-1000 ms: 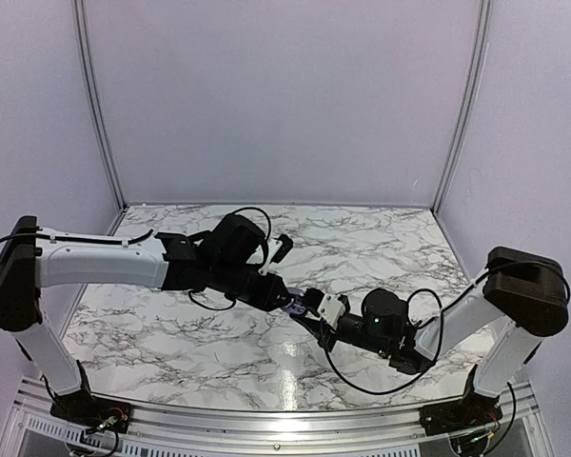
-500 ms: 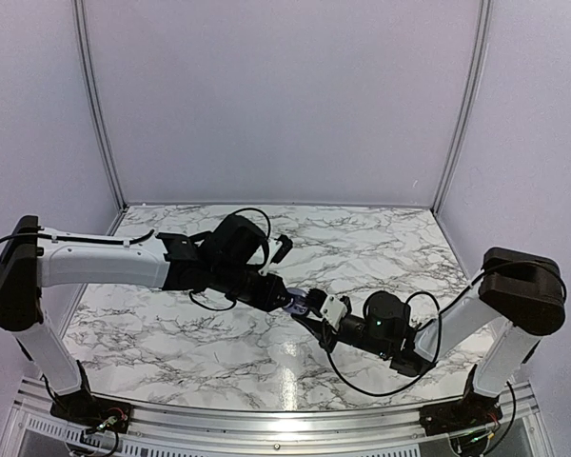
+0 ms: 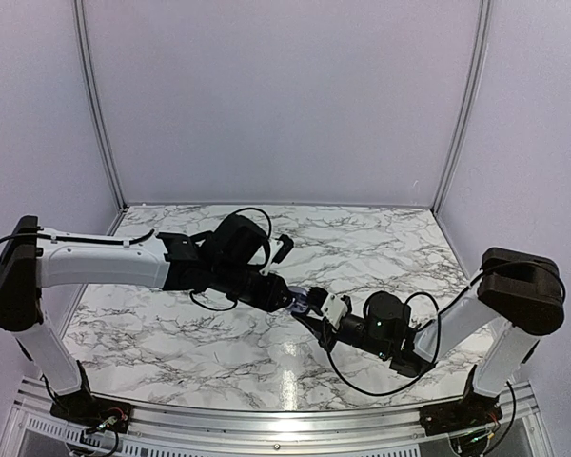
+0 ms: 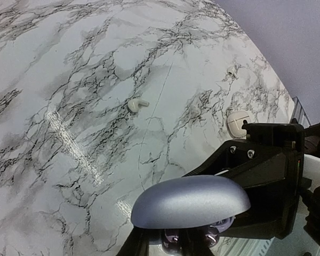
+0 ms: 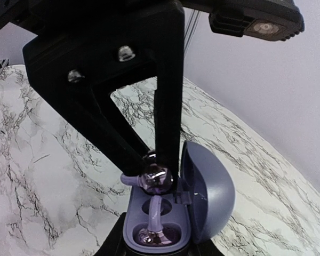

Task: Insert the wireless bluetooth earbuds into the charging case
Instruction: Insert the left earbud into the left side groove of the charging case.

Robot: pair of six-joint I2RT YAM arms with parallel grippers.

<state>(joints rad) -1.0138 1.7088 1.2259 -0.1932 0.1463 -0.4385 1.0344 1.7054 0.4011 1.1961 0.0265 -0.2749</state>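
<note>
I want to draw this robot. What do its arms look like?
The left arm and right arm are white tubes with chunky black joints. Thin black cables loop off both. The left gripper and right gripper are mostly black.

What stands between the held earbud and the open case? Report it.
Nothing visible. The left gripper holds the earbud just above the empty-looking slot of the case; the lid stands open aside, and the other earbud sits in the nearer slot.
</note>
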